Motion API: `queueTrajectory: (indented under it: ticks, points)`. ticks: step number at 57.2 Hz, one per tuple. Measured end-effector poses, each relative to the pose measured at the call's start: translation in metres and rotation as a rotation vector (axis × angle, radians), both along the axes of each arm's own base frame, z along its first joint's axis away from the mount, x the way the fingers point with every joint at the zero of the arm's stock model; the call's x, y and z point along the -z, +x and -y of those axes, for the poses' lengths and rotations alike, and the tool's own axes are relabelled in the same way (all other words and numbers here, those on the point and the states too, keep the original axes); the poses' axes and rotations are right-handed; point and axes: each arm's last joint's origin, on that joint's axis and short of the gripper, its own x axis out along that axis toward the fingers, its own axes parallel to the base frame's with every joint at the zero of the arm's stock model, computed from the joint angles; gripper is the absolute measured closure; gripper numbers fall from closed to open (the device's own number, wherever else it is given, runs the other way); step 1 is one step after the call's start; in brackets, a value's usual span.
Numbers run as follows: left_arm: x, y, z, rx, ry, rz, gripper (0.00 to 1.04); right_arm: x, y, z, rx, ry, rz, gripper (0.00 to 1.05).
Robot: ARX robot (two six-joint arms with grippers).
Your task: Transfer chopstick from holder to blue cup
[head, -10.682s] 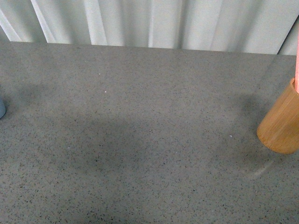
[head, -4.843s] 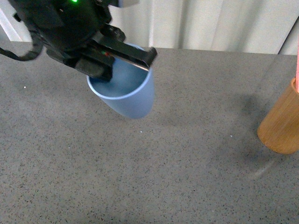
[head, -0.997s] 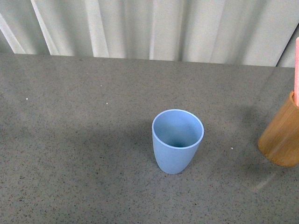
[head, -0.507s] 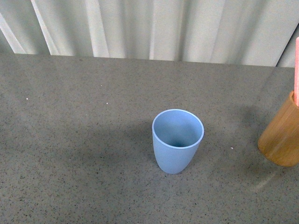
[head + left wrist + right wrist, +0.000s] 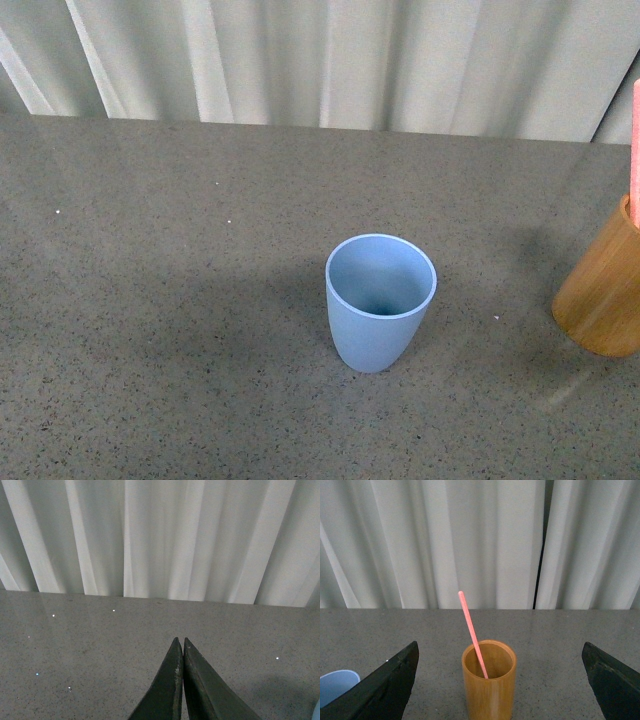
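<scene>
The light blue cup [image 5: 380, 300] stands upright and empty in the middle of the speckled grey table; its rim also shows at the edge of the right wrist view [image 5: 335, 685]. At the right edge stands the honey-brown holder [image 5: 605, 295] with a pink chopstick [image 5: 635, 150] rising from it. In the right wrist view the holder [image 5: 489, 685] sits straight ahead between my wide-apart fingers, the pink chopstick [image 5: 472, 632] leaning inside it. My right gripper [image 5: 500, 680] is open and apart from the holder. My left gripper [image 5: 180, 642] is shut on nothing, above bare table. Neither arm shows in the front view.
A pleated white curtain [image 5: 320, 60] closes off the table's far edge [image 5: 300, 125]. A dark vertical gap [image 5: 540, 545] splits the curtain behind the holder.
Since about five seconds ago the left arm has set the blue cup down at mid-table and left the front view. Over the last second nothing on the table has moved.
</scene>
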Motion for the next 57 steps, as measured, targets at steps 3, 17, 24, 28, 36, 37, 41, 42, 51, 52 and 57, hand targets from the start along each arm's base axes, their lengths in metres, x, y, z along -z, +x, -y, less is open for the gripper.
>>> queueTrajectory:
  ticks: [3, 17, 24, 28, 36, 37, 41, 42, 51, 52, 57]
  points:
    - [0.0, -0.001, 0.0, 0.0, 0.0, 0.0, 1.01, 0.0, 0.0, 0.0, 0.0, 0.0, 0.0, 0.1]
    - [0.0, -0.006, 0.0, 0.0, 0.0, 0.001, 1.01, 0.0, 0.0, 0.0, 0.0, 0.0, 0.0, 0.1]
    - [0.0, -0.008, 0.0, 0.0, 0.0, 0.0, 1.01, 0.0, 0.0, 0.0, 0.0, 0.0, 0.0, 0.1]
    - [0.0, -0.009, 0.0, 0.0, 0.0, 0.001, 1.01, 0.0, 0.0, 0.0, 0.0, 0.0, 0.0, 0.1]
    - [0.005, -0.019, 0.0, 0.0, 0.0, -0.025, 1.01, 0.0, 0.0, 0.0, 0.0, 0.0, 0.0, 0.1]
    - [0.004, -0.02, 0.0, 0.0, 0.0, -0.014, 1.01, 0.0, 0.0, 0.0, 0.0, 0.0, 0.0, 0.1]
    - [0.003, -0.021, 0.0, 0.0, 0.0, -0.003, 1.01, 0.0, 0.0, 0.0, 0.0, 0.0, 0.0, 0.1]
    - [0.003, -0.021, 0.0, 0.0, 0.0, -0.003, 1.01, 0.0, 0.0, 0.0, 0.0, 0.0, 0.0, 0.1]
    - [0.004, -0.021, 0.0, 0.0, -0.001, -0.006, 1.0, 0.0, 0.0, 0.0, 0.0, 0.0, 0.0, 0.1]
    - [0.004, -0.021, 0.0, 0.0, -0.001, -0.006, 0.96, 0.0, 0.0, 0.0, 0.0, 0.0, 0.0, 0.1]
    - [0.004, -0.021, 0.0, 0.0, -0.001, -0.006, 0.82, 0.0, 0.0, 0.0, 0.0, 0.0, 0.0, 0.1]
